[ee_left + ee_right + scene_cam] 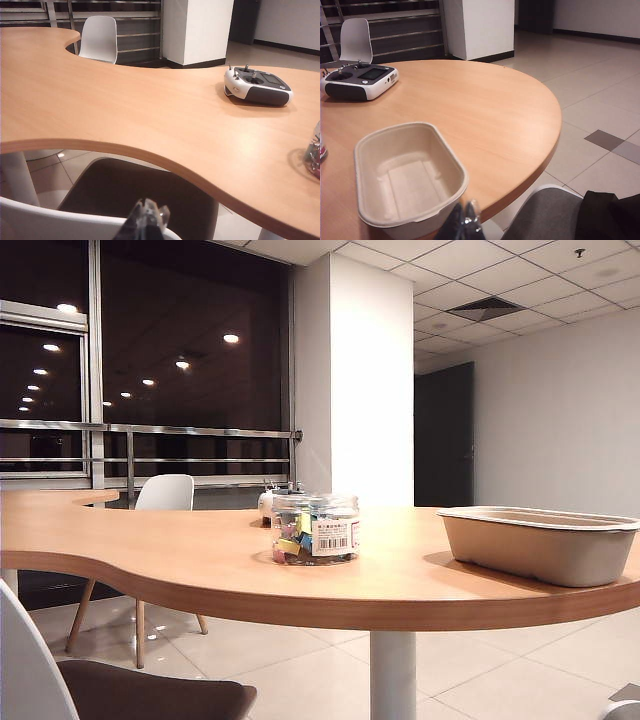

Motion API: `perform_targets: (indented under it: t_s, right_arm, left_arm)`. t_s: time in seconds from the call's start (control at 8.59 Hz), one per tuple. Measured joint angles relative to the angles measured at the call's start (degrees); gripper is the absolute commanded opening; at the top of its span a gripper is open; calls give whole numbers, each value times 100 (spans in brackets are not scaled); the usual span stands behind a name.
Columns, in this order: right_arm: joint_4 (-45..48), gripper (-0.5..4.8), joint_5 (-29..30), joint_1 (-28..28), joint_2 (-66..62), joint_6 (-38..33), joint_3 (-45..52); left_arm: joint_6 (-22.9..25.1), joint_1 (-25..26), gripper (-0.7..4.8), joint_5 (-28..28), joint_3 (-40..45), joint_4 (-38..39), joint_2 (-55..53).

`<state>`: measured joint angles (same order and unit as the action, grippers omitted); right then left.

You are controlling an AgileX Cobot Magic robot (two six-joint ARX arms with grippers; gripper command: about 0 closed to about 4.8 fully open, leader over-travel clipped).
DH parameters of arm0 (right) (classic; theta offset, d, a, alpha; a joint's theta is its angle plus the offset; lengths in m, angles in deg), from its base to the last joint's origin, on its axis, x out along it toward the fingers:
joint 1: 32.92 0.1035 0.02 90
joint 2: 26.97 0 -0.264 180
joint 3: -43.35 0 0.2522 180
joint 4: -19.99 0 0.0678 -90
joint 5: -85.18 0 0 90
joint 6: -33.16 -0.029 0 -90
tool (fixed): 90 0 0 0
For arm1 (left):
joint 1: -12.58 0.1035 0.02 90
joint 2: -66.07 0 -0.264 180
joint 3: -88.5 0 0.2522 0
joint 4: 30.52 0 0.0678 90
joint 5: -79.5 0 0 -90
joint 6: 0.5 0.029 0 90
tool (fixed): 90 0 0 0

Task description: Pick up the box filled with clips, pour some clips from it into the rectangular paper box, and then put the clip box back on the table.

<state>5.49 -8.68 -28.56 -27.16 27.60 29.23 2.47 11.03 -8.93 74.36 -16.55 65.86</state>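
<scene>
The box filled with clips [315,529], a short clear round jar with a white barcode label, stands upright near the middle of the table [180,550]; multicoloured clips [292,540] show through its wall. Only its edge [314,157] enters the left wrist view. The rectangular paper box [540,542], a beige oblong tray, sits to the right, and the right wrist view shows it empty [407,175]. My left gripper [148,209] is shut and holds nothing, off the table's near edge above a chair. My right gripper [465,212] is shut too, just short of the tray's near rim. Neither gripper appears in the exterior view.
A white and dark grey handheld controller [257,86] lies on the table beyond the jar, also seen as the controller [360,81] past the tray. A white chair [165,492] stands at the far side. A dark-seated chair [150,690] sits under the near edge.
</scene>
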Motion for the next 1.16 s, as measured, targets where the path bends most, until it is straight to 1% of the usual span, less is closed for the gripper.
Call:
perform_targets:
  t_s: [0.35,0.47,0.58,0.7,0.82,0.93,1.05,1.16]
  right_arm:
    - [-4,-6,-2,-2,0,0,0]
    - [-33,-6,-24,-2,0,0,-26]
    - [-92,-6,-33,-2,-2,-20,-426]
    - [-404,-6,-334,0,-190,-160,-1274]
    - [-601,-6,-426,-2,-332,-190,-1532]
    - [-944,-6,-520,-2,-850,-214,-2210]
    - [-1038,-6,-516,-2,-1580,-216,-2879]
    - [-1110,-6,-339,-2,-2686,-219,-3779]
  left_arm:
    - [-17,0,-5,-9,0,0,0]
    - [-138,0,-5,-157,0,-24,0]
    - [-619,0,-5,-44,-57,-125,0]
    - [-994,0,-5,168,-686,219,-31]
    - [-1027,0,-5,168,-870,293,-48]
    - [-1051,0,-5,153,-1360,614,-260]
    - [-1121,0,-5,149,-1875,892,-719]
    - [-1462,0,-5,149,-2645,1150,-1541]
